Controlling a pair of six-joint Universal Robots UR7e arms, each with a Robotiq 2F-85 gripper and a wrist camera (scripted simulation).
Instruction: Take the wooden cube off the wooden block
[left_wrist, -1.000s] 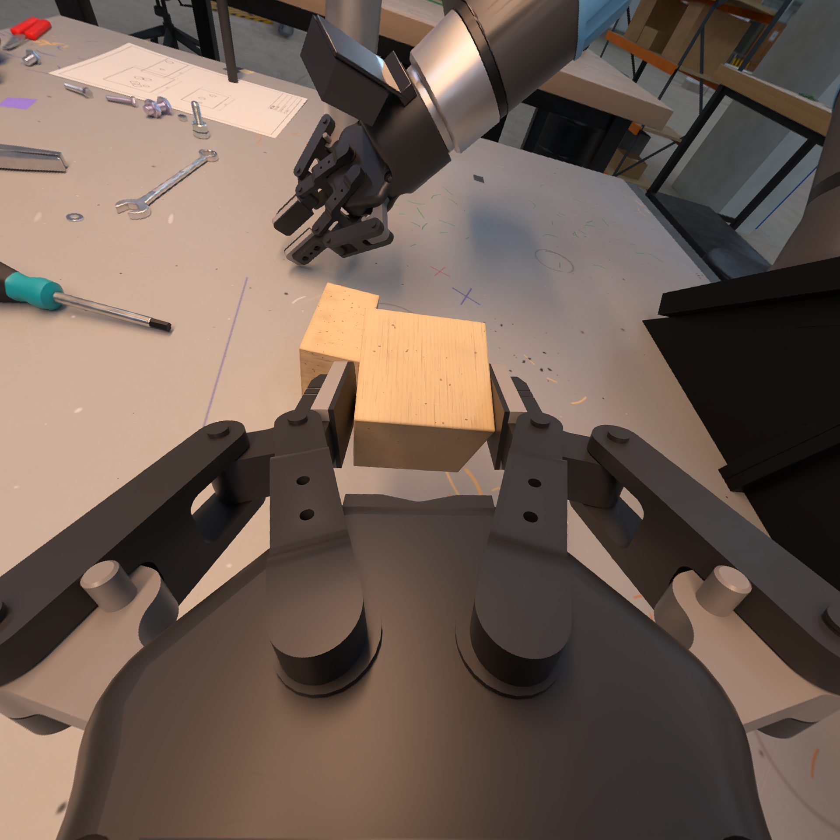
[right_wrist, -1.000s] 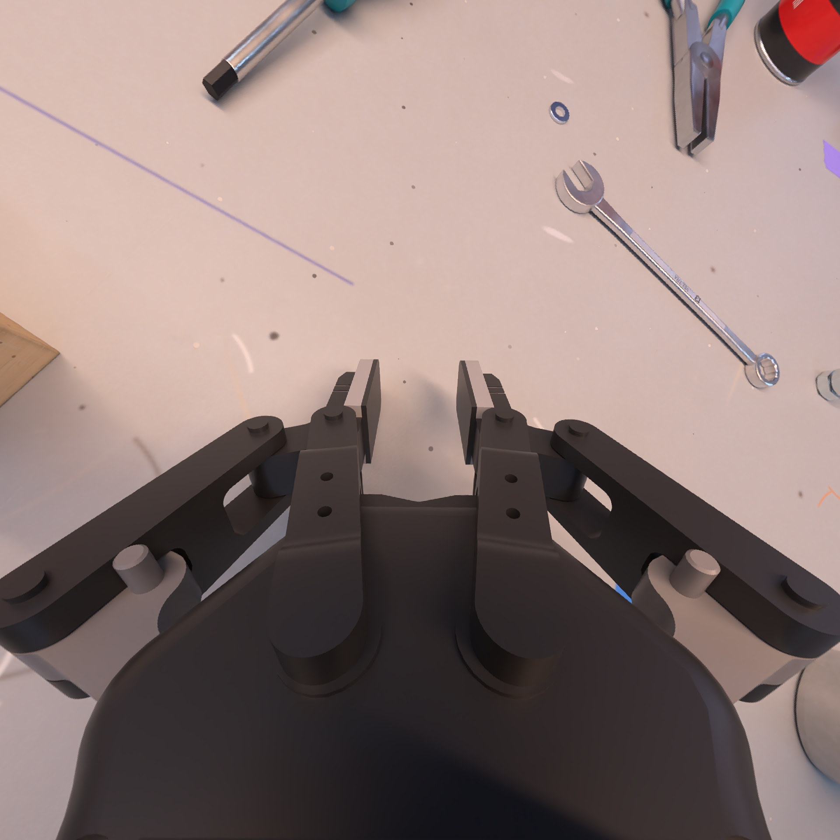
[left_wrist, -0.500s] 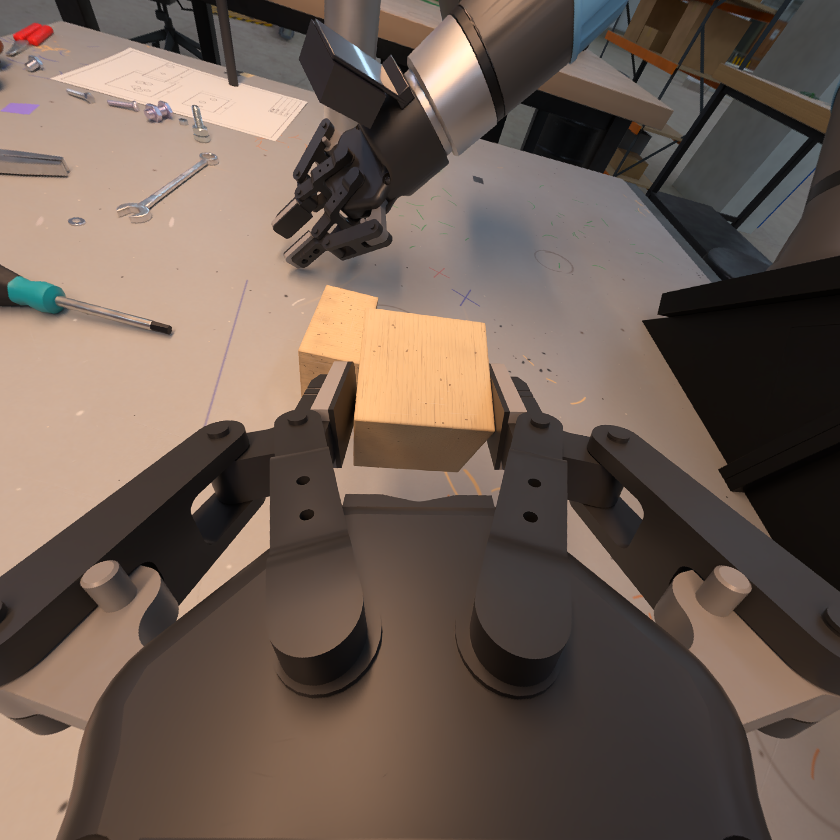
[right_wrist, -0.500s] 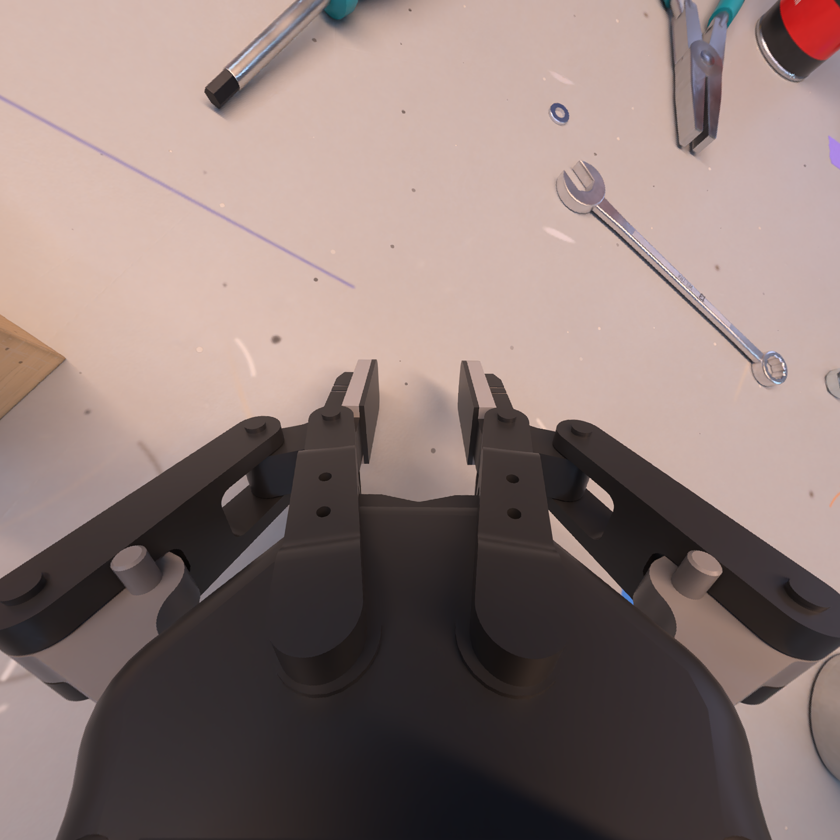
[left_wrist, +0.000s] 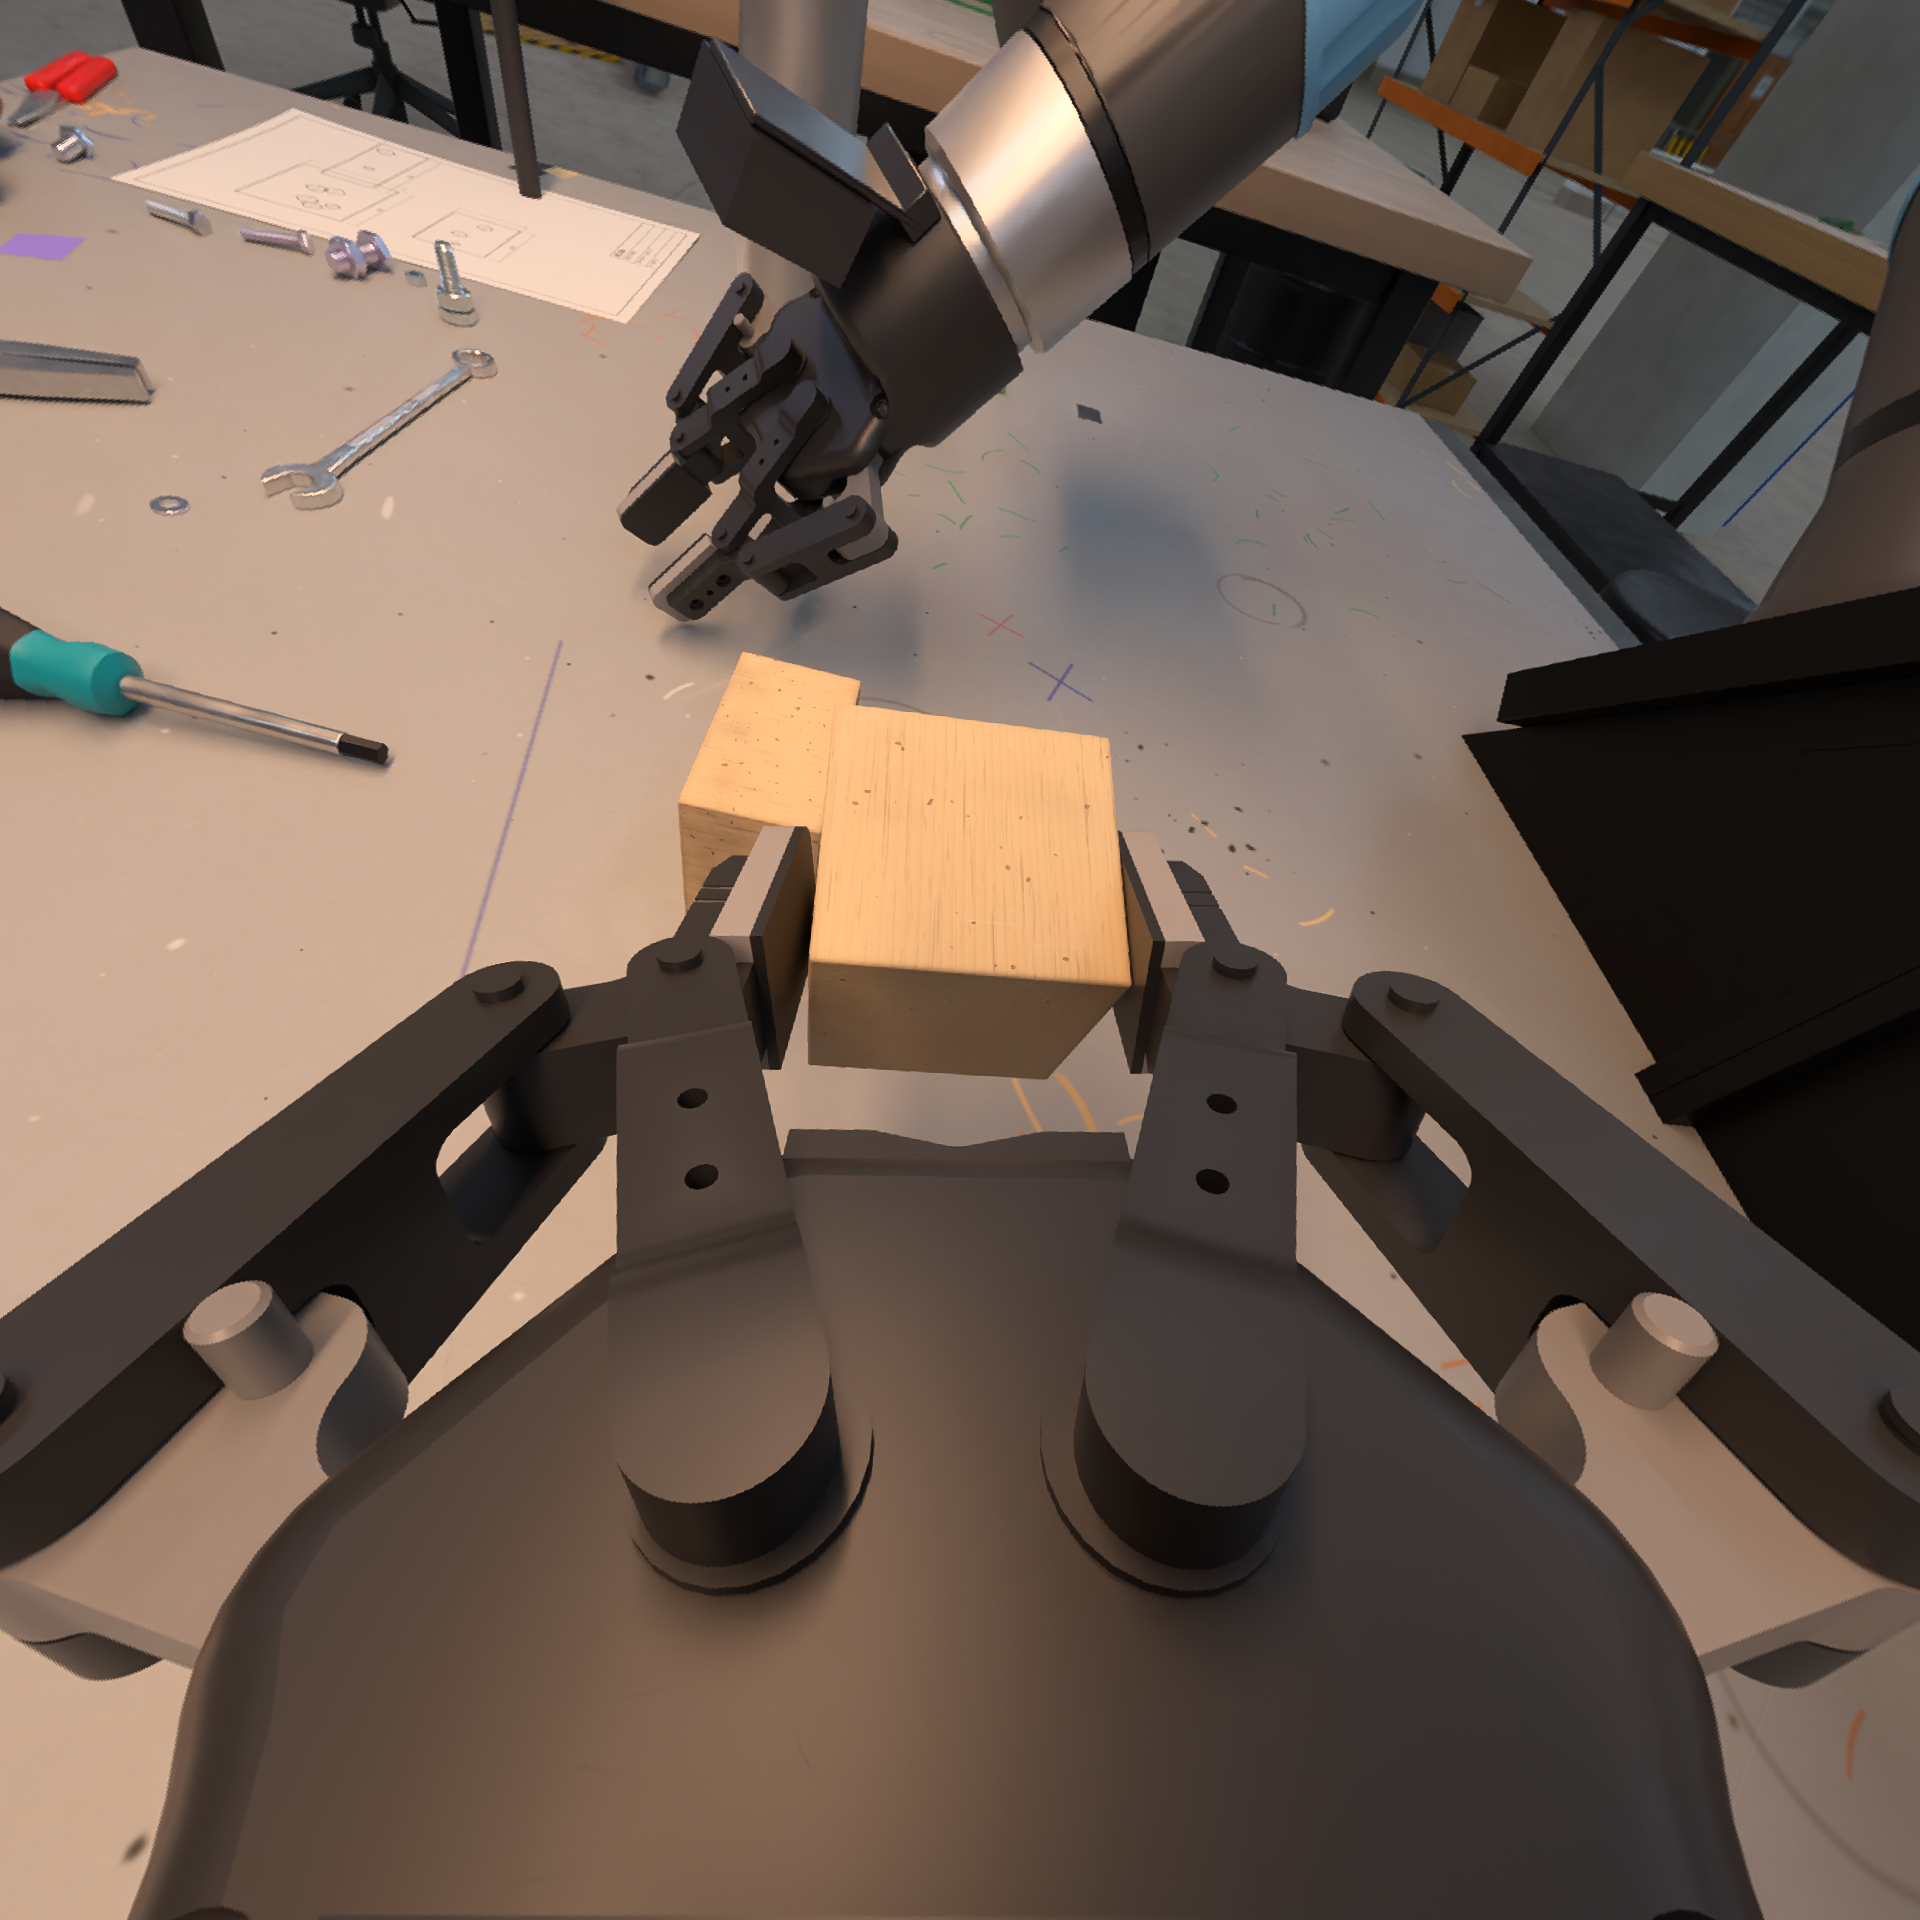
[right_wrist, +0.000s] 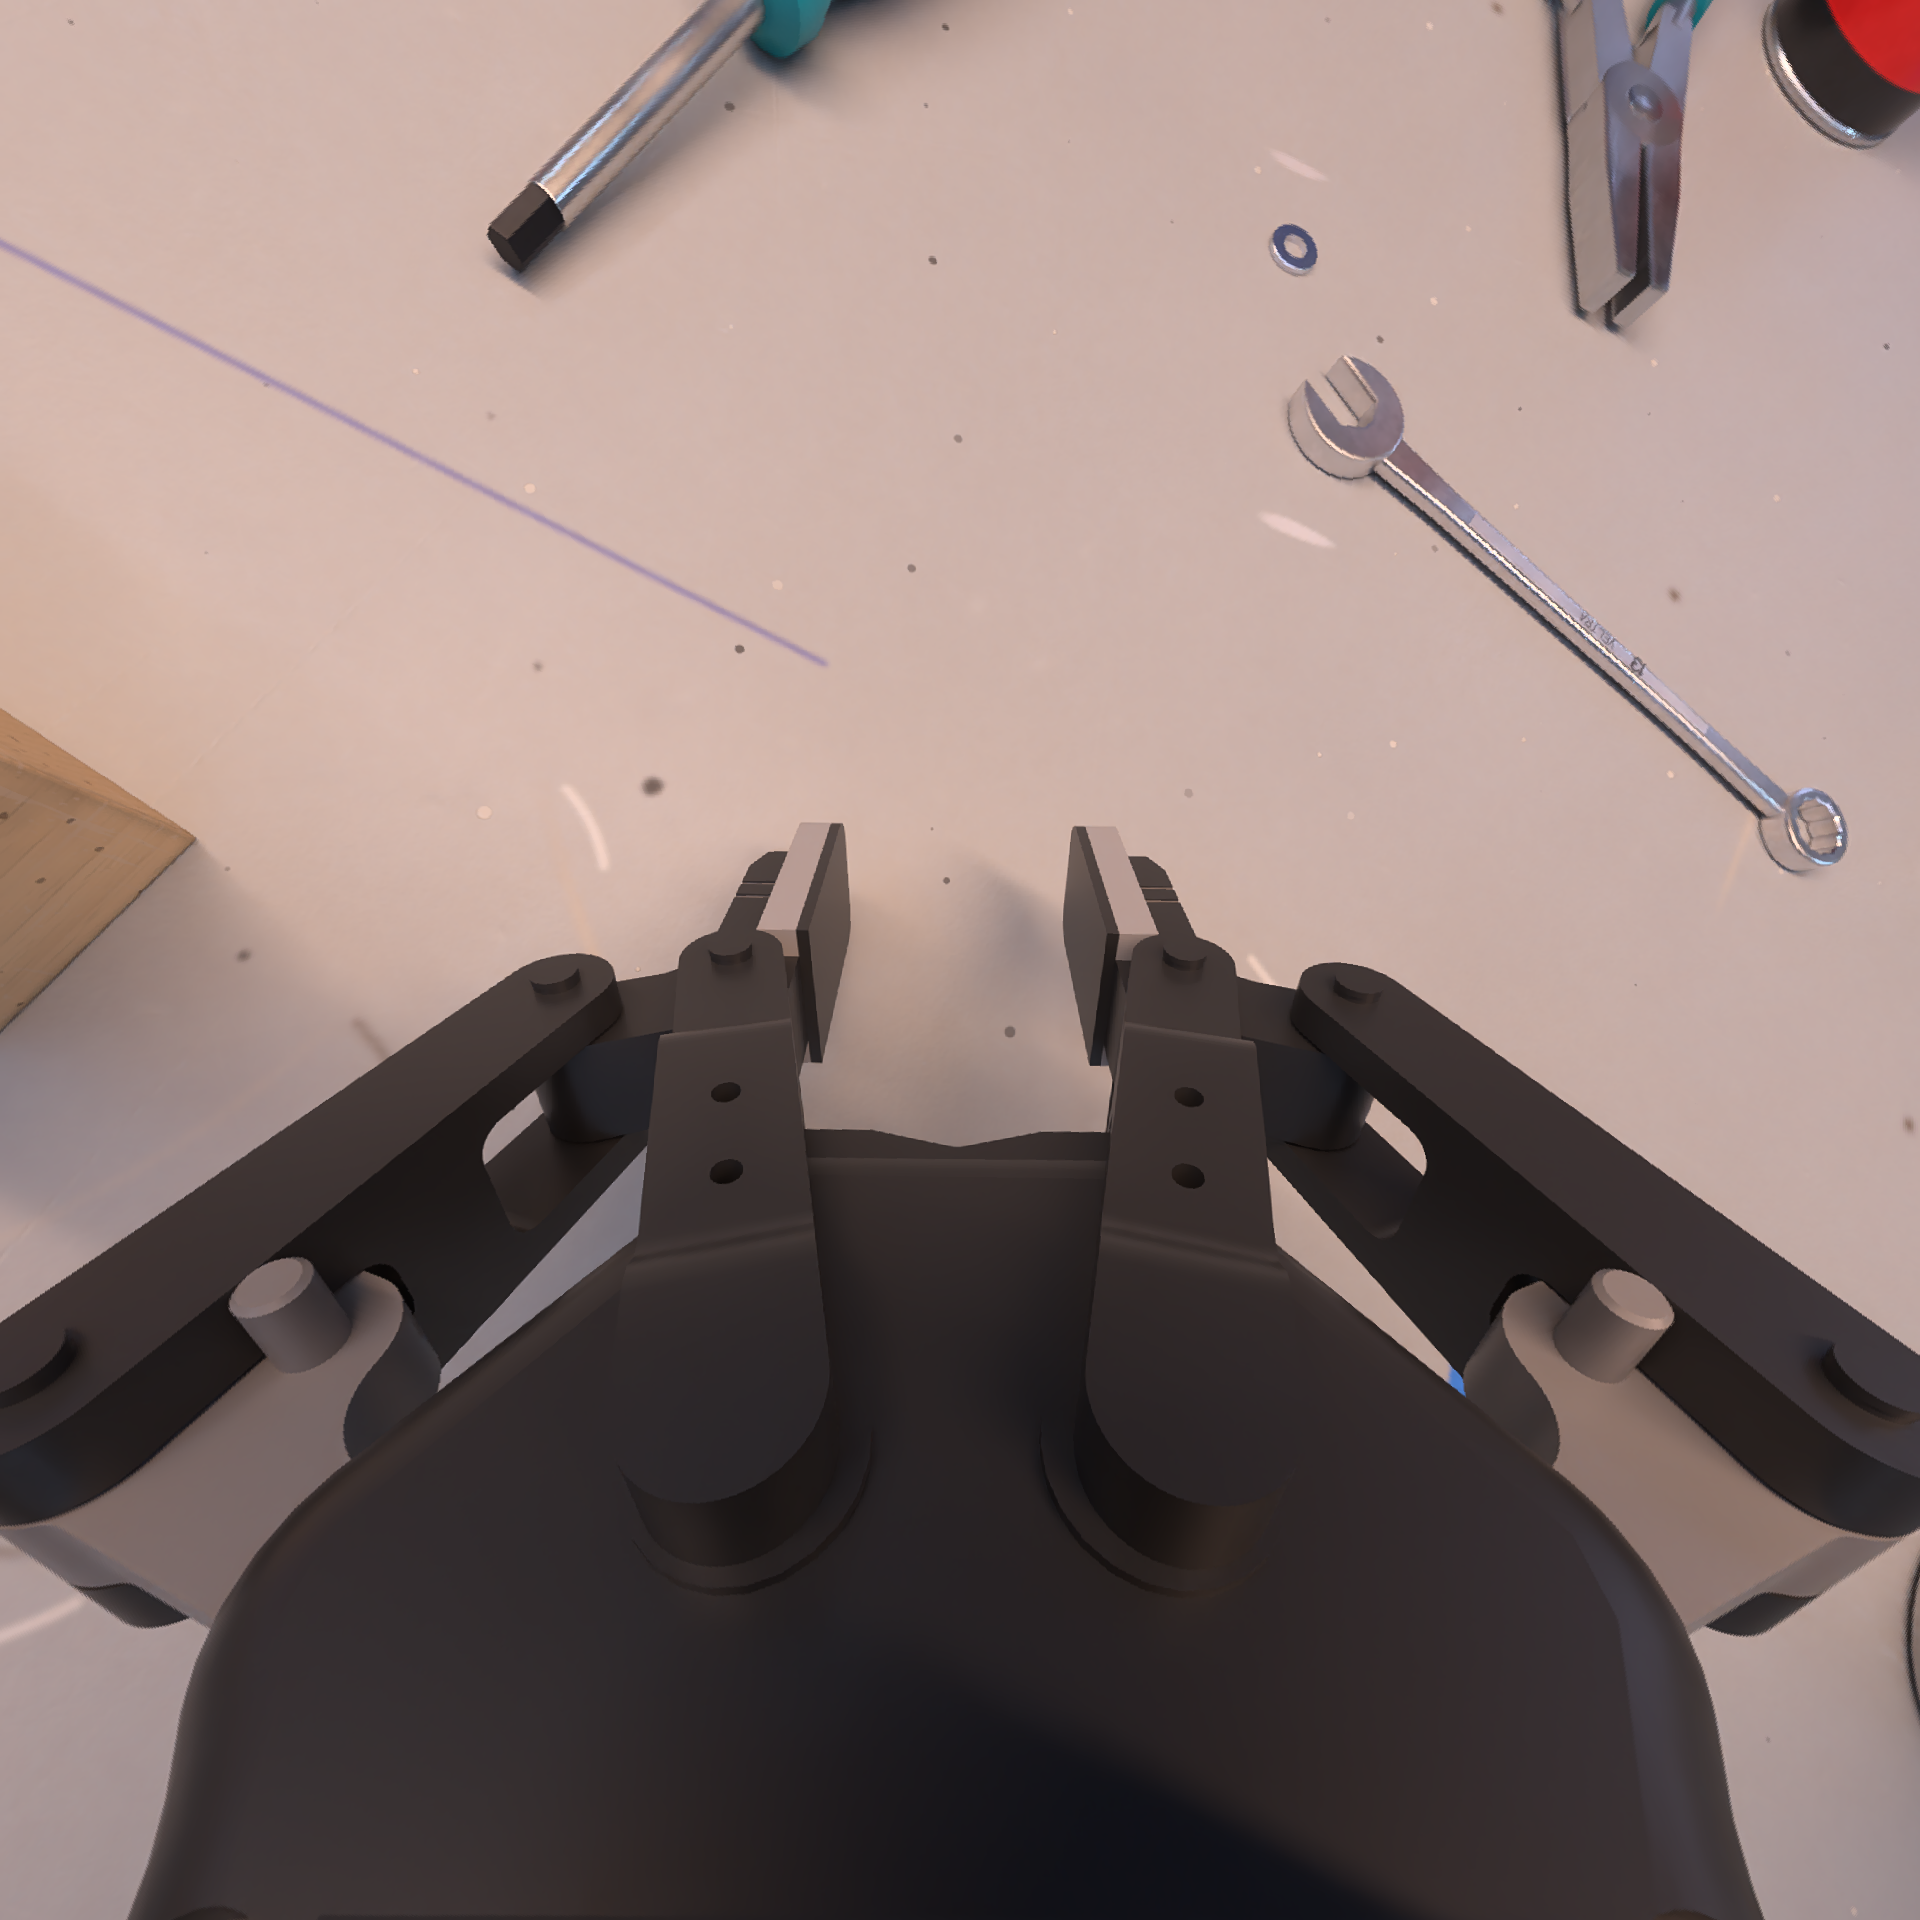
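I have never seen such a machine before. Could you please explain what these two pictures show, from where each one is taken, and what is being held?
Each picture comes from a camera on a robot arm's wrist, looking forward along its two dark fingers.

In the left wrist view, the left gripper is shut on the wooden cube, one finger on each side. The cube looks lifted clear of the grey table; the wooden block stands behind it to the left. Farther back, the other arm reaches down: that is the right gripper.

The right wrist view shows that gripper from its own camera. Its fingers stand apart with nothing between them, above bare table. A corner of wood shows at the left edge.

Loose tools lie about: a wrench, a screwdriver, pliers, a washer, bolts and a paper drawing.
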